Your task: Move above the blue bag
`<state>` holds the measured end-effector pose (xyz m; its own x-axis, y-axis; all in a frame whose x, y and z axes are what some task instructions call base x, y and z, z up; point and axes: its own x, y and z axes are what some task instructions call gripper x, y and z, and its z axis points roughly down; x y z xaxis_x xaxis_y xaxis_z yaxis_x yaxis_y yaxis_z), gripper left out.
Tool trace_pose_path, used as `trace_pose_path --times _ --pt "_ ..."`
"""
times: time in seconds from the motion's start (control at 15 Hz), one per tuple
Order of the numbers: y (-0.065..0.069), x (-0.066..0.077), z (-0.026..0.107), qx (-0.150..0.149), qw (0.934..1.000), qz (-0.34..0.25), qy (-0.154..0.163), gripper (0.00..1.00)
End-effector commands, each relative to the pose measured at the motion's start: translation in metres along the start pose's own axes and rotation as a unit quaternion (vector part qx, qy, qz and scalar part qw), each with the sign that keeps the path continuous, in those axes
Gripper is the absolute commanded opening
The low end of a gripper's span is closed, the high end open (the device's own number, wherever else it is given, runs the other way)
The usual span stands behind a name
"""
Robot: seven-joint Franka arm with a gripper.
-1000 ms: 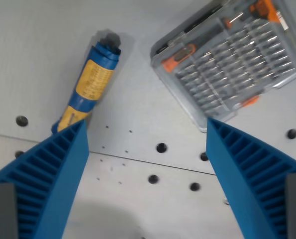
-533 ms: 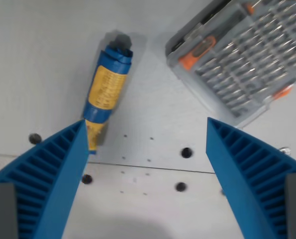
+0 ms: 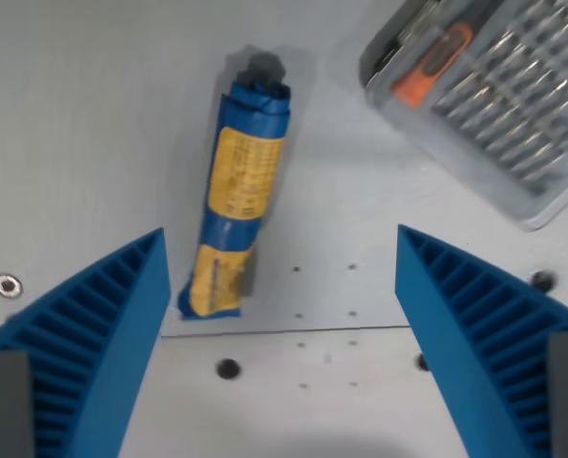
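The blue bag (image 3: 238, 198) is a rolled blue pack with a yellow label, lying on the grey table. It runs from the upper middle of the wrist view down toward the left finger. My gripper (image 3: 282, 286) hangs above the table, open, with nothing between its ribbed blue fingers (image 3: 102, 334). The bag's lower end lies just right of the left fingertip, left of the gap's middle.
A clear plastic case of screwdriver bits (image 3: 494, 91) with an orange handle sits at the upper right. The table (image 3: 73, 114) has a seam across the lower part and several screw holes (image 3: 228, 367).
The camera has moved, so the scene shifted right and down in view. The bag now lies nearer the middle and looks more upright; the bit case has slid toward the upper right edge.
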<state>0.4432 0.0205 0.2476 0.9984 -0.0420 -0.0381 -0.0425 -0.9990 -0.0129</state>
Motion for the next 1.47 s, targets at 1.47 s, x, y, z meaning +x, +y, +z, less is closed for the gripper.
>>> trace_pose_path --times 1.47 --pt "-0.034 -0.036 0.107 0.024 0.9880 0.147 0.041 1.00"
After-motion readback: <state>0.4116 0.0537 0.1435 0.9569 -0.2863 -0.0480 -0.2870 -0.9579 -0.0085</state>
